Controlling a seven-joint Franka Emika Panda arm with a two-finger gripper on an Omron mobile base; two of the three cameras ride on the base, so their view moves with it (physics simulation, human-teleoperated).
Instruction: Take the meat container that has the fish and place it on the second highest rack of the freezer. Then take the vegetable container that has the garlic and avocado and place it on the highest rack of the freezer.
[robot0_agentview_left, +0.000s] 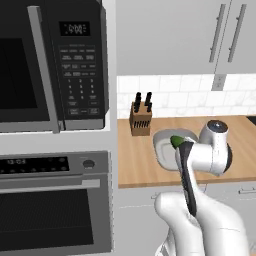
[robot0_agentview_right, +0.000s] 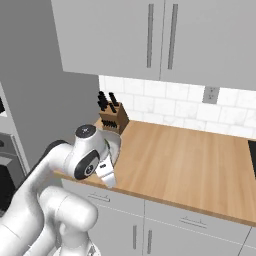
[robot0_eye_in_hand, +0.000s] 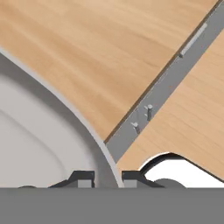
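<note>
Wooden counter (robot0_agentview_left: 145, 162) in left base view, knife block (robot0_agentview_left: 140, 119) at the back by the tiled wall. Pale grey container (robot0_agentview_left: 165, 145) sits near the counter's front edge, avocado (robot0_agentview_left: 176, 141) showing green just above the arm's wrist, which hides the rest. Microwave (robot0_agentview_left: 52, 65) and oven (robot0_agentview_left: 52, 205) stacked on the left.

Right base view: same counter (robot0_agentview_right: 185, 160), knife block (robot0_agentview_right: 113, 118) at back left, container (robot0_agentview_right: 114, 145) mostly hidden behind the arm's wrist, at the front left corner. Upper cabinets (robot0_agentview_right: 160, 37) above.

Hand view: gripper (robot0_eye_in_hand: 108, 178) nearly closed, its fingertips (robot0_eye_in_hand: 83, 177) pinching the container's rim (robot0_eye_in_hand: 65, 107) from either side. Container interior looks pale grey, wood beyond it. Garlic can't be made out.
</note>
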